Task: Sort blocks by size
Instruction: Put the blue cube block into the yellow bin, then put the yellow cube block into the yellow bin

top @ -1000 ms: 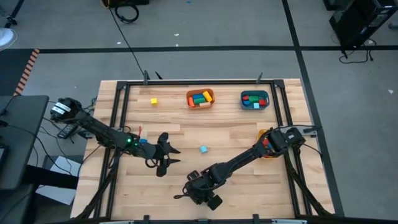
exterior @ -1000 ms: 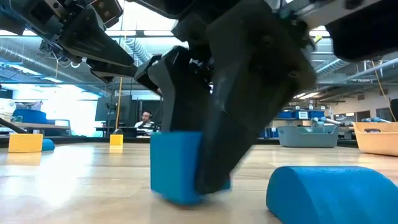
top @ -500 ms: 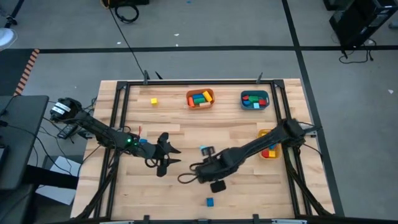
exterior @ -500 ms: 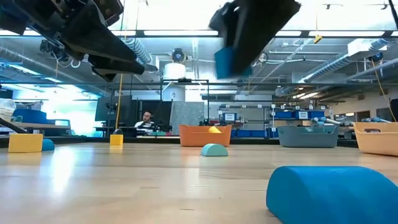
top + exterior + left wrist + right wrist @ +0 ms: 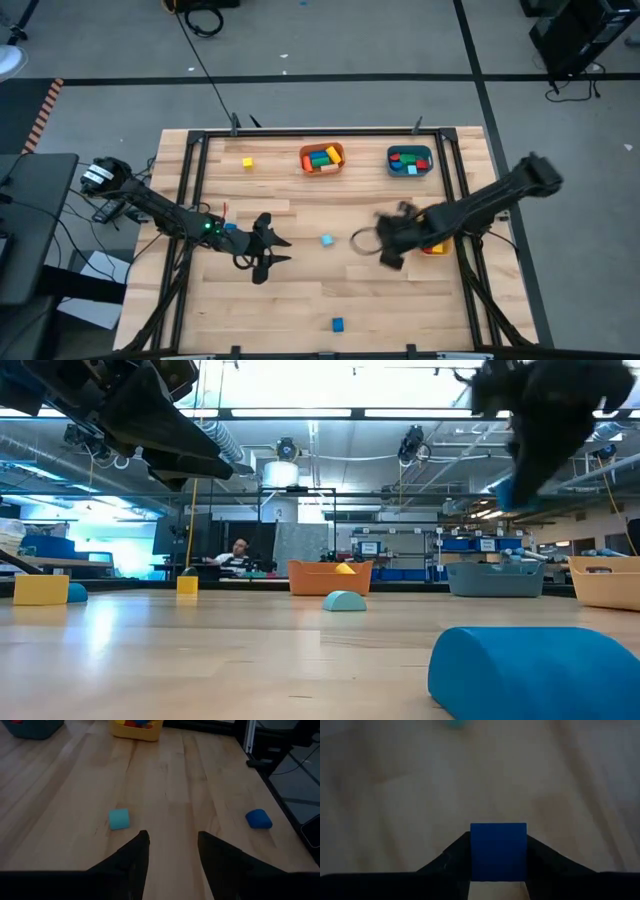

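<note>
My right end effector [image 5: 498,870] is clamped on a blue block [image 5: 498,851], carried above the bench [image 5: 300,300] near the yellow bin [image 5: 436,246], while my left end effector [image 5: 170,851] hangs over the bench's left half with its fingers apart, gripping nothing. Nearest on the bench lies a rounded blue block [image 5: 534,670], further in a light blue block [image 5: 327,240] between my two arms. At the far edge a small yellow block [image 5: 247,162] sits left of the orange bin [image 5: 322,158] and teal bin [image 5: 409,161], both holding more blocks.
</note>
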